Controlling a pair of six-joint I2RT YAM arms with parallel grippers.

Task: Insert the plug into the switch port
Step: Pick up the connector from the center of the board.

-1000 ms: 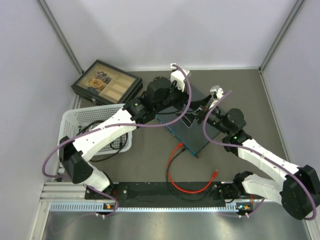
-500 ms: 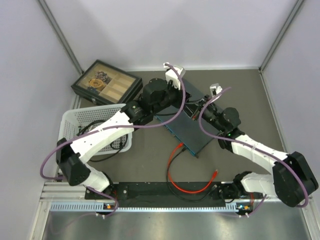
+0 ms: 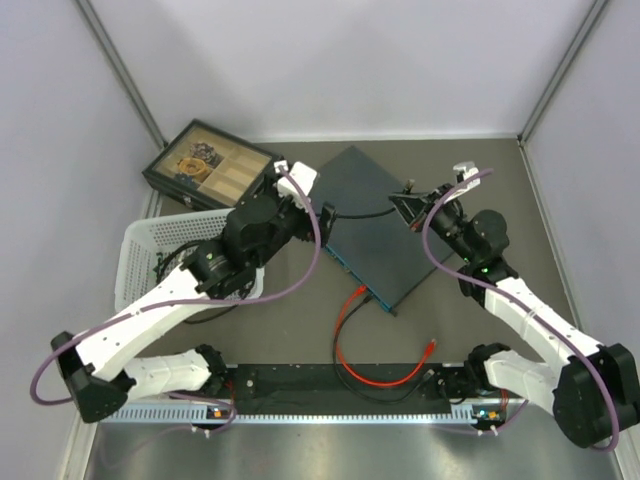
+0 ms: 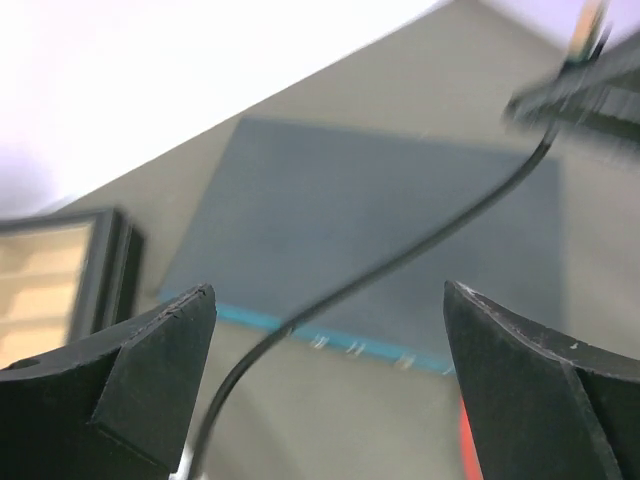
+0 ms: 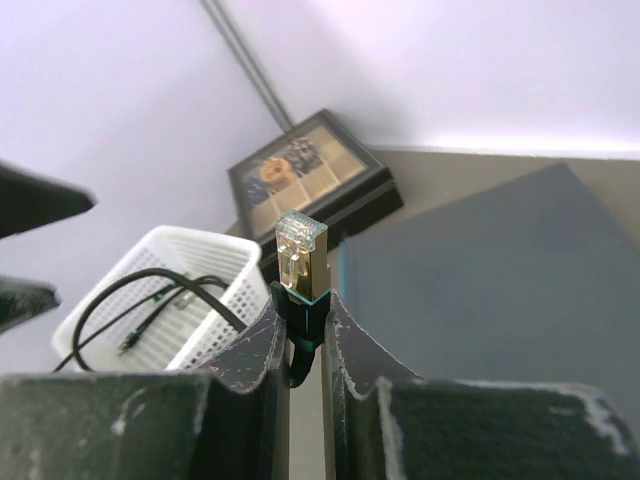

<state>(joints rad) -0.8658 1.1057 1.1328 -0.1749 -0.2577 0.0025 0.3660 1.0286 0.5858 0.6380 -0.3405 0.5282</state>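
While the plug waits in the air, no port is filled by it yet

Right gripper (image 5: 300,335) is clamped tight on the plug (image 5: 300,255), gold tip up, by the far right edge of the switch (image 3: 375,225). Left gripper (image 4: 328,300) stands wide apart and empty to its left. The black cable (image 3: 360,212) trails across the lid. By my reckoning, lining up with the teal socket edge (image 3: 350,272) and pushing home remain

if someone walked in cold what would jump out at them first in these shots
The clear gold-contact plug, pinched upright in the right claw, stands at the centre of the right wrist view. From above, the dark switch sits mid-table between the arms, a black cable running over it from that plug toward the open left claw. A red cable loops on the table in front of it.
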